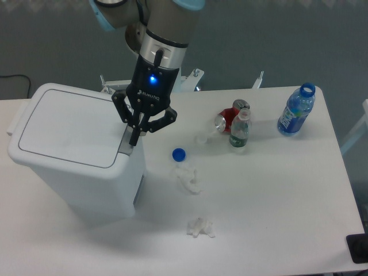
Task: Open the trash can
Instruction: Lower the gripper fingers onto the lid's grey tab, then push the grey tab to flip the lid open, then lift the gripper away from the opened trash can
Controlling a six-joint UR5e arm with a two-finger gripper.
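Reading "ROBOTIQ" in white on its black body, the gripper presses closed jaws onto the trash can latch.

Even, cool overhead light fills the room, leaving the white tabletop bright and near washed out. A soft shadow pools beside the trash can. A blue indicator glows on the tool. Fine detail is slightly soft.

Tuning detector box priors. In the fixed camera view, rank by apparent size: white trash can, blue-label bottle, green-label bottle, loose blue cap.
1. Large white boxy plastic trash can, by far the largest.
2. Open clear plastic bottle with blue label.
3. Small clear bottle with green label, only slightly smaller.
4. Loose round blue cap, the smallest.
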